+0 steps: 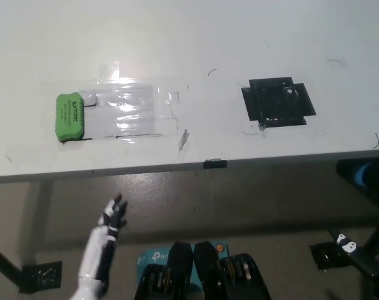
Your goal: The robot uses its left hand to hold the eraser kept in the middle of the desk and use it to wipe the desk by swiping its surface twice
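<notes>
Left hand (112,215) is in front of the desk (196,37), well short of the eraser (70,115).

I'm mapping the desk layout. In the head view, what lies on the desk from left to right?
green eraser → clear tape patch → black tape square.

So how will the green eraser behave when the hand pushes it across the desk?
The eraser lies flat and blocky, so it will probably slide, not roll or tip. It looks small, likely light. On the glossy clear tape beside it, it may slip more easily than on the bare desk.
</notes>
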Tool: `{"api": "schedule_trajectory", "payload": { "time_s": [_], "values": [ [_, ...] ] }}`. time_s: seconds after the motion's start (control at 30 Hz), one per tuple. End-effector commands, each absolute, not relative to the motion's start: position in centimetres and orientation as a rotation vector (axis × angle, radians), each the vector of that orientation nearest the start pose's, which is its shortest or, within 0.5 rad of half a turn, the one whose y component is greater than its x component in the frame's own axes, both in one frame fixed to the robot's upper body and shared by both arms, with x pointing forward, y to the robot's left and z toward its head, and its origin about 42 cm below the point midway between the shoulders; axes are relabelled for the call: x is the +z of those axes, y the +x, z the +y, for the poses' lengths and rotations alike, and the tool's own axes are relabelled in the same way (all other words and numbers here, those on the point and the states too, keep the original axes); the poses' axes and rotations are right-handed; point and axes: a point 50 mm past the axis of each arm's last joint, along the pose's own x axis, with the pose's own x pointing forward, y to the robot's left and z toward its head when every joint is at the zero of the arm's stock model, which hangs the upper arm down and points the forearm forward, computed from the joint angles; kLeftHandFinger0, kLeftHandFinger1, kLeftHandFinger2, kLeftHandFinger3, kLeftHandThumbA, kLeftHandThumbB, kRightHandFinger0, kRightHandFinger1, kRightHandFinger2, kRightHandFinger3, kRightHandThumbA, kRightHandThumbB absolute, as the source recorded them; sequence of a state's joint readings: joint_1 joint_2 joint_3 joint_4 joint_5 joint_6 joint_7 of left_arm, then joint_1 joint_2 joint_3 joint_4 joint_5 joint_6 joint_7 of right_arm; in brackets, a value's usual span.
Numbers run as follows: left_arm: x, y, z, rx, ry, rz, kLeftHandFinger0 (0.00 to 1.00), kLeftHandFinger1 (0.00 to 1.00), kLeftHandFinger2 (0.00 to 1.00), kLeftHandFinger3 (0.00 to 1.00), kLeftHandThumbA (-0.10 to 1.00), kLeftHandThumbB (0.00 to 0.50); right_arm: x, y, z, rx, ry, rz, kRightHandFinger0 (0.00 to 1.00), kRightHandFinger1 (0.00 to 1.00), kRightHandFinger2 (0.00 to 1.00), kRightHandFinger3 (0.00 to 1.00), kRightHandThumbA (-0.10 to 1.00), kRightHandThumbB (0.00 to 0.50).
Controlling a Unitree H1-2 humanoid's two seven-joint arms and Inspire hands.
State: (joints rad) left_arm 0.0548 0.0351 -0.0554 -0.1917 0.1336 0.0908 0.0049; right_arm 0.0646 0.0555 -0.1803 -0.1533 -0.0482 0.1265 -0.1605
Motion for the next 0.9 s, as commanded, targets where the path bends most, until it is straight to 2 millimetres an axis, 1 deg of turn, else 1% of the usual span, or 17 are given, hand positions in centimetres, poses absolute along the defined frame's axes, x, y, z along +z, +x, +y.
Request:
{"api": "schedule_trajectory", "payload": {
  "time_s": [0.0,0.03,0.13,0.17,0.23,0.27,0.33,0.4,0.43,0.47,0.53,0.57,0.67,0.73,0.77,0.8,0.87],
  "values": [
    [20.3,27.5,23.5,-0.024,0.245,-0.216,1.00,1.00,1.00,1.00,1.00,0.261,12.0,25.5,-25.5,-0.385,-0.002,0.003,1.00,1.00,1.00,1.00,1.00,0.120],
    [22.0,27.9,24.3,-0.010,0.283,-0.258,1.00,1.00,1.00,1.00,1.00,0.252,11.9,25.4,-25.5,-0.387,-0.002,0.005,1.00,1.00,1.00,1.00,1.00,0.108],
    [24.5,28.5,25.9,0.020,0.323,-0.321,1.00,1.00,1.00,1.00,1.00,0.217,11.8,25.2,-25.4,-0.392,-0.006,0.004,1.00,1.00,1.00,1.00,1.00,0.081],
    [26.6,29.4,27.4,0.049,0.378,-0.387,1.00,1.00,1.00,1.00,1.00,0.259,12.0,25.3,-25.3,-0.399,0.002,0.002,1.00,1.00,1.00,1.00,1.00,0.091],
    [27.6,30.0,28.1,0.060,0.397,-0.393,1.00,1.00,1.00,1.00,1.00,0.273,12.1,25.4,-25.3,-0.397,0.008,0.000,1.00,1.00,1.00,1.00,1.00,0.085],
    [28.9,30.9,28.9,0.081,0.421,-0.405,1.00,1.00,1.00,1.00,1.00,0.304,12.1,25.3,-25.4,-0.394,0.020,-0.001,1.00,1.00,1.00,1.00,1.00,0.086],
    [30.2,31.9,29.6,0.101,0.476,-0.436,1.00,1.00,1.00,1.00,1.00,0.312,12.1,25.3,-25.4,-0.395,0.019,0.000,1.00,1.00,1.00,1.00,1.00,0.092],
    [31.1,32.5,30.0,0.108,0.540,-0.451,1.00,1.00,1.00,1.00,1.00,0.275,12.2,25.1,-25.5,-0.392,0.010,0.005,1.00,1.00,1.00,1.00,1.00,0.103],
    [32.5,33.9,30.6,0.099,0.590,-0.478,1.00,1.00,1.00,1.00,1.00,0.193,12.1,25.1,-25.5,-0.392,0.004,0.004,1.00,1.00,1.00,1.00,1.00,0.085],
    [33.2,34.8,30.8,0.114,0.614,-0.463,1.00,1.00,1.00,1.00,1.00,0.254,12.0,25.2,-25.5,-0.392,0.001,0.003,1.00,1.00,1.00,1.00,1.00,0.081],
    [33.9,35.8,31.2,0.127,0.688,-0.448,1.00,1.00,1.00,1.00,1.00,0.276,12.0,25.2,-25.5,-0.389,0.008,0.007,1.00,1.00,1.00,1.00,1.00,0.095],
    [35.0,37.2,31.6,0.133,0.830,-0.450,1.00,1.00,1.00,1.00,1.00,0.254,12.1,25.2,-25.5,-0.398,0.008,0.014,1.00,1.00,1.00,1.00,1.00,0.110],
    [36.5,40.1,32.6,0.147,1.165,-0.499,1.00,1.00,1.00,1.00,1.00,0.115,12.1,25.2,-25.5,-0.390,0.013,0.014,1.00,1.00,1.00,1.00,1.00,0.082],
    [37.1,41.9,33.1,0.153,1.389,-0.511,1.00,1.00,1.00,1.00,1.00,0.170,11.9,25.2,-25.6,-0.389,0.016,0.015,1.00,1.00,1.00,1.00,1.00,0.105],
    [37.5,42.8,33.1,0.148,1.492,-0.495,1.00,1.00,1.00,1.00,1.00,0.254,11.9,25.2,-25.6,-0.391,0.015,0.014,1.00,1.00,1.00,1.00,1.00,0.089],
    [38.0,44.2,33.2,0.148,1.659,-0.455,1.00,1.00,1.00,1.00,1.00,0.314,11.8,25.3,-25.6,-0.395,0.013,0.015,1.00,1.00,1.00,1.00,1.00,0.073],
    [38.0,44.8,33.1,0.152,1.708,-0.439,1.00,1.00,1.00,1.00,1.00,0.330,11.9,25.1,-25.6,-0.399,0.010,0.019,1.00,1.00,1.00,1.00,1.00,0.067]
  ]
}}
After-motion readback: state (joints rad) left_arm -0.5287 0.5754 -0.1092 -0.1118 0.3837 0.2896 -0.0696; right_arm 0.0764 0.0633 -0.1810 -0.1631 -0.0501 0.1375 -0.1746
